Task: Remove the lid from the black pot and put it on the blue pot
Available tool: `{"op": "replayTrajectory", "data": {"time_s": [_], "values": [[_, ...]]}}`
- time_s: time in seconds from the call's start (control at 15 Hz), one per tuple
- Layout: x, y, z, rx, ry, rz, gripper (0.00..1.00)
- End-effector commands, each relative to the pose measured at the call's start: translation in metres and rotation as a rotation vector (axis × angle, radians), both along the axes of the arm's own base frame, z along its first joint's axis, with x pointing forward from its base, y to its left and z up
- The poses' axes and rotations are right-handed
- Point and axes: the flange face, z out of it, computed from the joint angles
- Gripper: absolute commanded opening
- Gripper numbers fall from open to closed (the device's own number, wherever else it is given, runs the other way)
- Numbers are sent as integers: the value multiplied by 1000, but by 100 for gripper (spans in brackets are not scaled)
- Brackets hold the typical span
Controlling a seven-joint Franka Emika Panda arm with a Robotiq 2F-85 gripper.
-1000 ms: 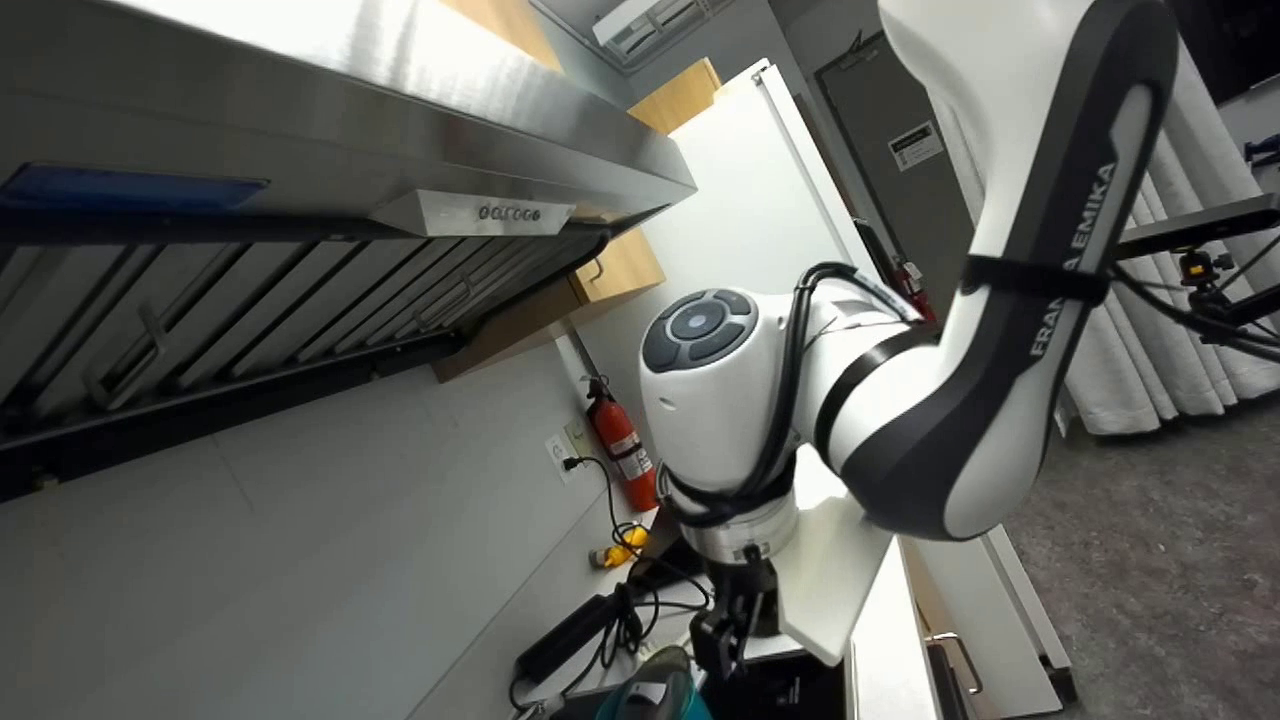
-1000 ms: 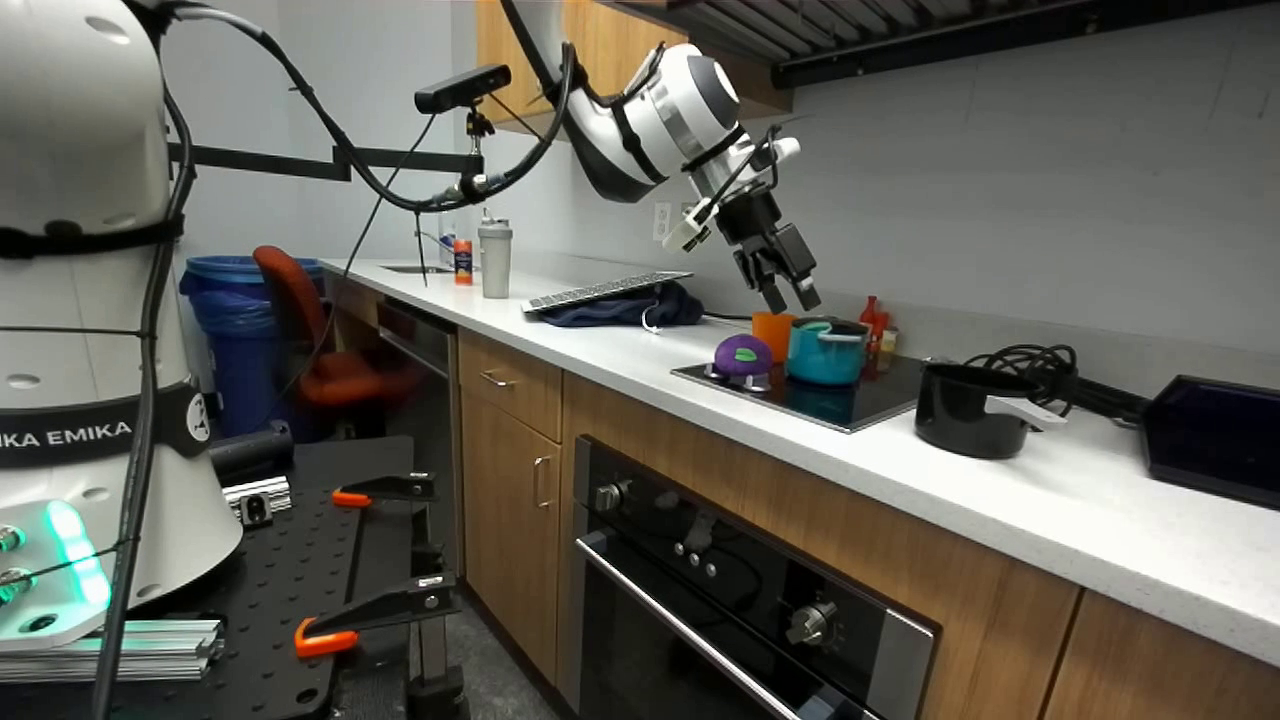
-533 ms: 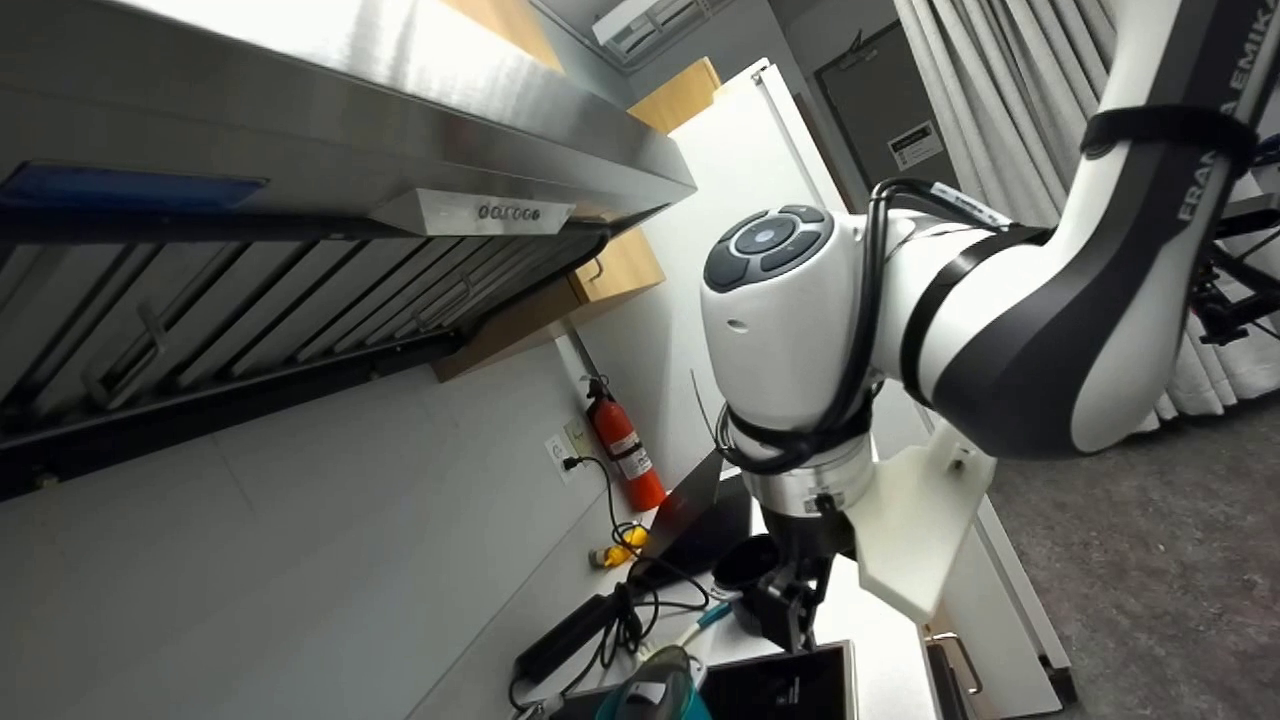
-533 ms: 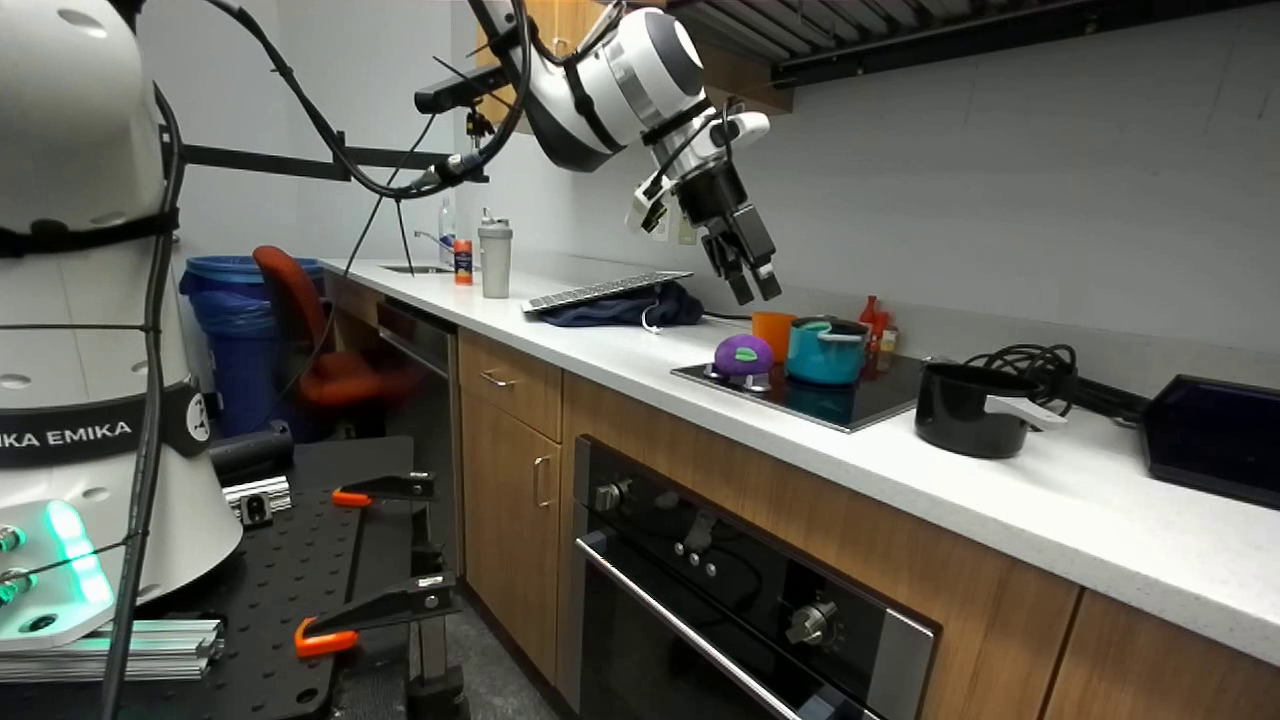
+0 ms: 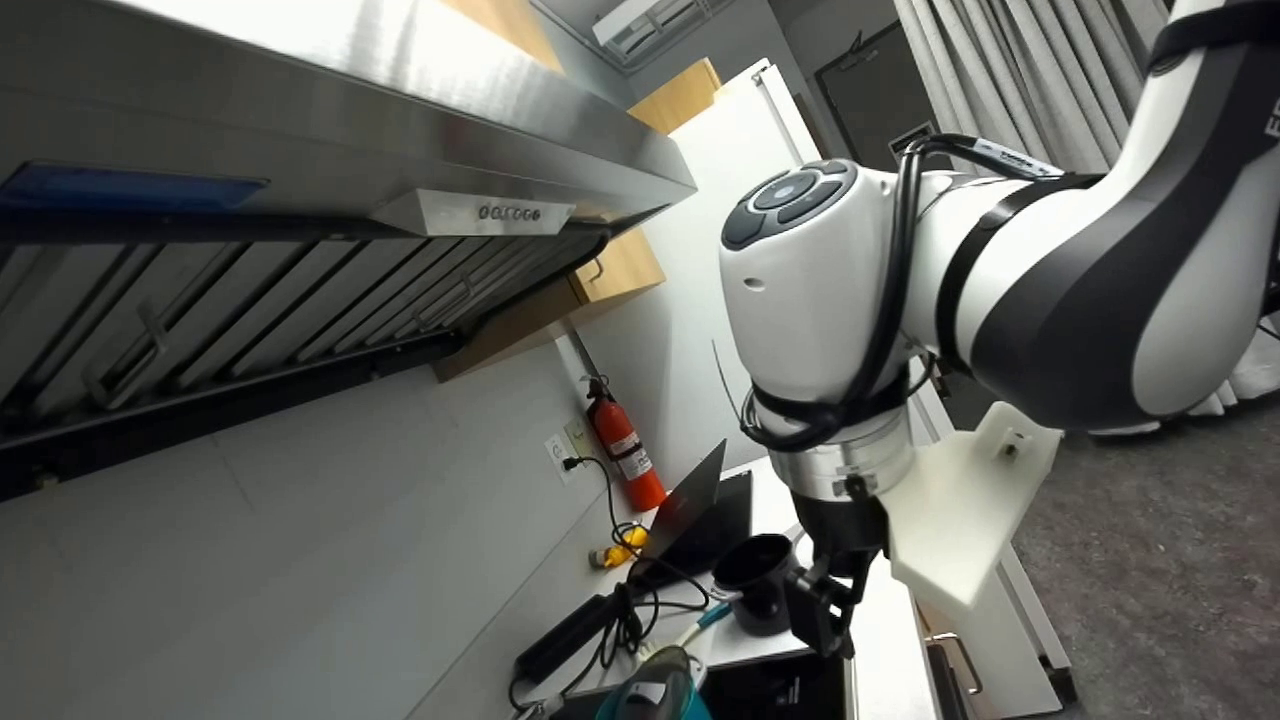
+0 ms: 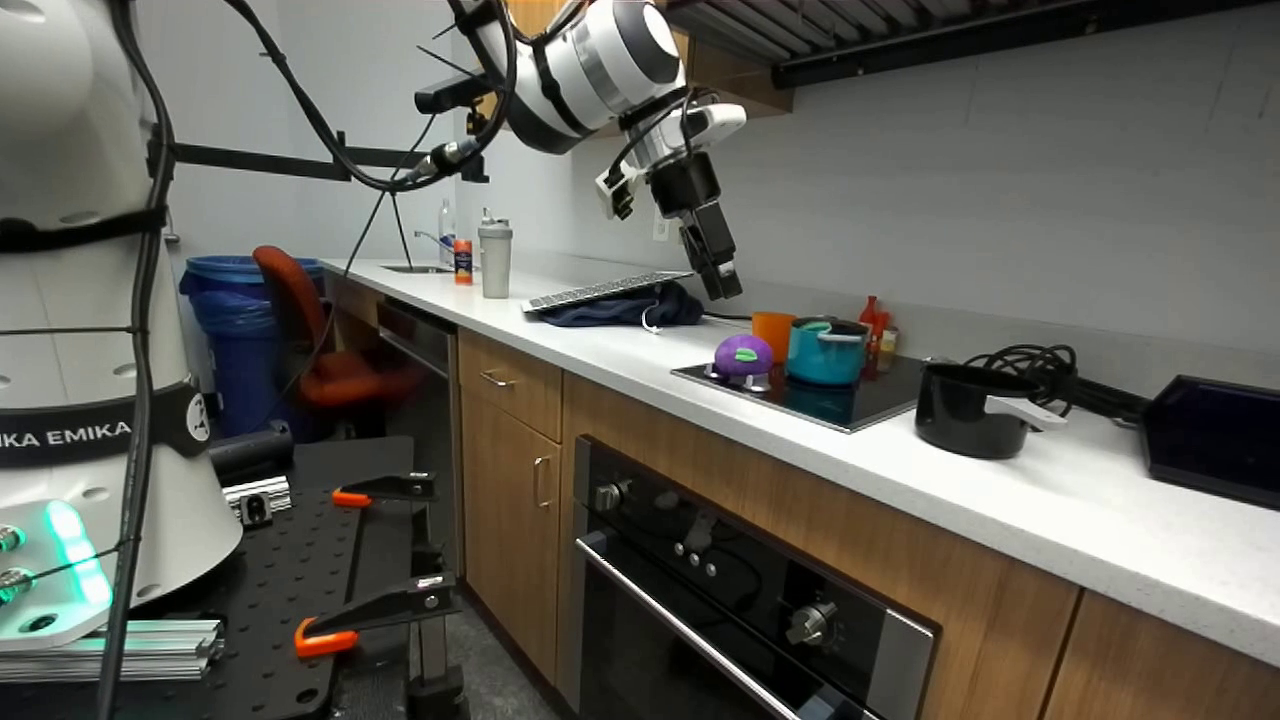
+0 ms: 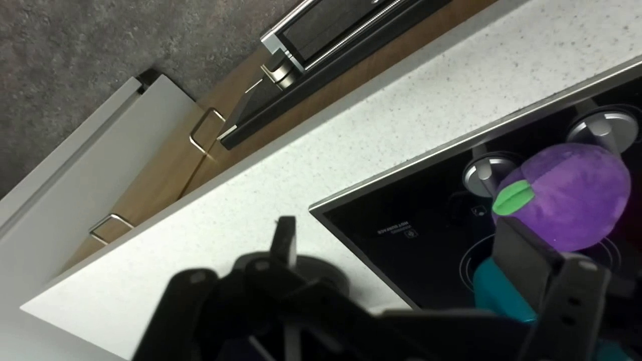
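Observation:
The black pot [image 6: 965,415] with a light handle stands on the white counter beside the cooktop; no lid shows on it [image 5: 757,575]. The blue pot [image 6: 827,355] stands on the cooktop. A dark, glassy lid [image 5: 662,660] appears to cover the blue pot; its exact seating cannot be told. My gripper [image 6: 722,285] hangs in the air above and beside the blue pot, touching nothing. In the wrist view the gripper [image 7: 401,238] has its fingers wide apart and empty. The blue pot [image 7: 496,290] is partly hidden behind one finger, the black pot [image 7: 322,272] behind the other.
A purple plush toy [image 6: 743,355] and an orange cup [image 6: 773,332] stand near the blue pot. Red bottles [image 6: 873,318] stand behind it. A cable coil [image 6: 1030,365] and a black tray [image 6: 1215,435] lie past the black pot. The range hood [image 5: 300,260] hangs above.
The arm has moved away from the blue pot, leftward in one exterior picture and rightward in the other, and the gripper has turned somewhat. The pots have not moved.

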Motion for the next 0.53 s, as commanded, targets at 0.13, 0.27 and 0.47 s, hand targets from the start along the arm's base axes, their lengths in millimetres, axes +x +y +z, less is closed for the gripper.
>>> {"op": "replayTrajectory", "data": {"time_s": [0.13,0.27,0.47], "values": [[-11,-2,10,50,-19,-90,100],[-12,-2,11,56,-32,-111,100],[-4,-1,5,51,-22,-92,100]]}}
